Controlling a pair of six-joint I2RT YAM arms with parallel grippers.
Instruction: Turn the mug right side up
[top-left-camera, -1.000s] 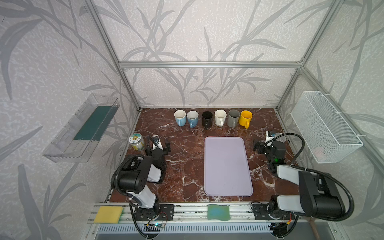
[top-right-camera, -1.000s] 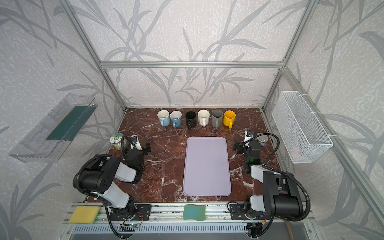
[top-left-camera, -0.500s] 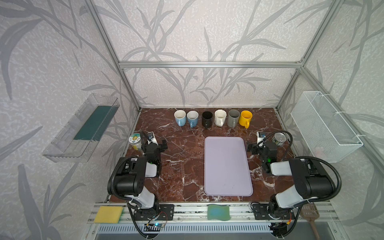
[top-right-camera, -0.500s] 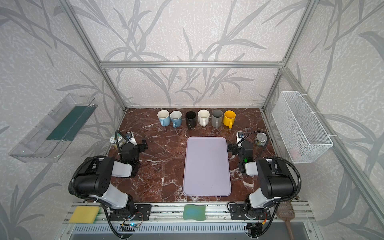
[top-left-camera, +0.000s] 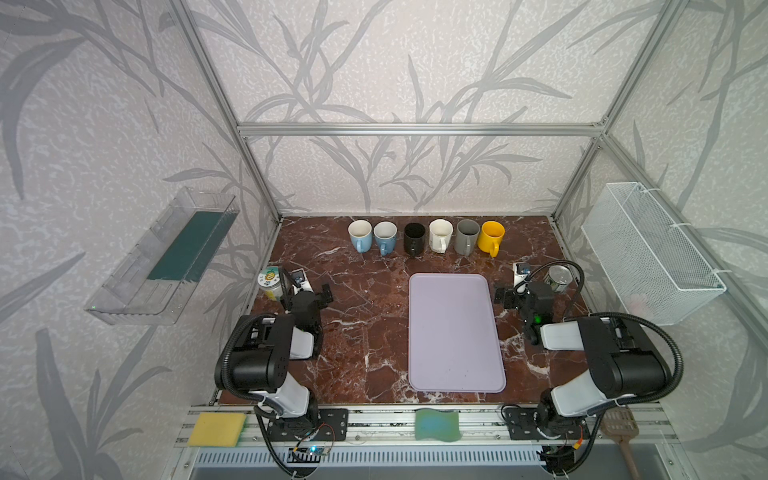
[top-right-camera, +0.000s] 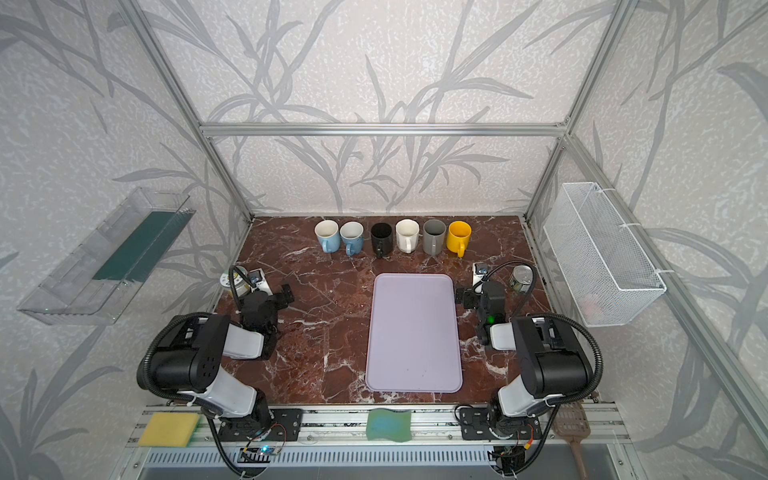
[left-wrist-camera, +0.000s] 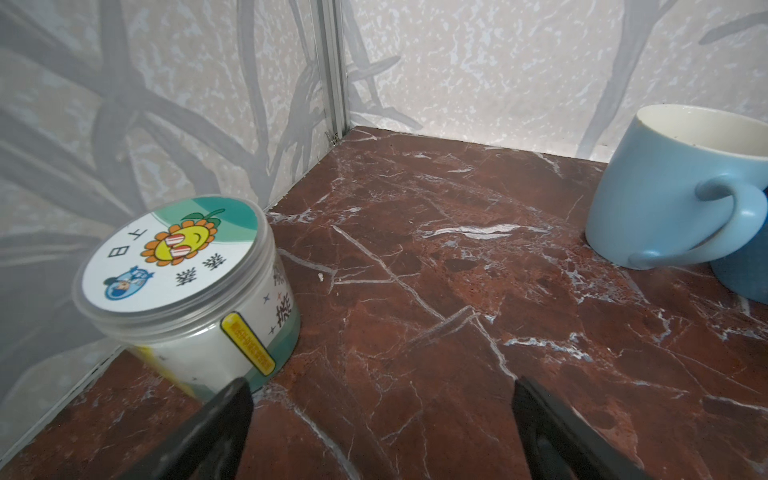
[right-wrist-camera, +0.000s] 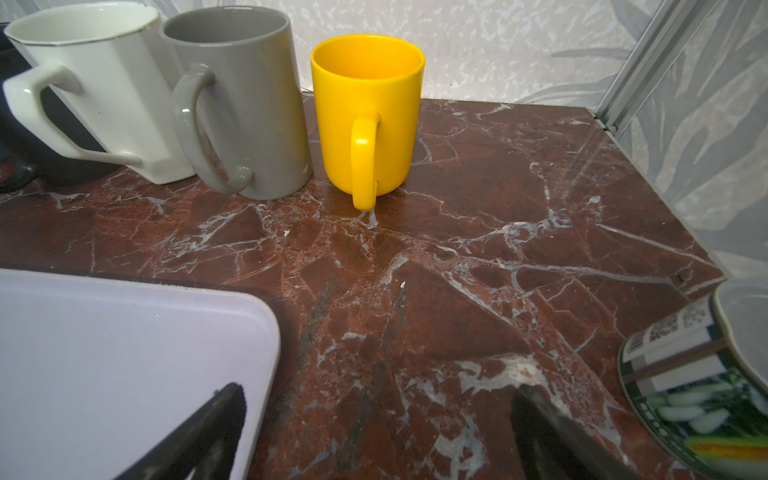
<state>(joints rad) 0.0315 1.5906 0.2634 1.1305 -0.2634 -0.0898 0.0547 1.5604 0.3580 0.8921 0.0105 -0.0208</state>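
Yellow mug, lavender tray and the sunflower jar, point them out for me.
Yellow mug (right-wrist-camera: 365, 79), right wrist view, front wall above the handle.
Lavender tray (top-left-camera: 455, 332), in a top view, bare middle.
Sunflower jar (left-wrist-camera: 174, 249), left wrist view, lid label.

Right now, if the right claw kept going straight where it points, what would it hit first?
Probably the yellow mug, straight ahead of the open right gripper across bare tabletop. If it tilts downward, the tabletop comes first; that is hard to judge.

mugs (top-right-camera: 406, 237): six upright, back row | purple tray (top-right-camera: 413, 332): centre | can (top-right-camera: 521, 279): right edge
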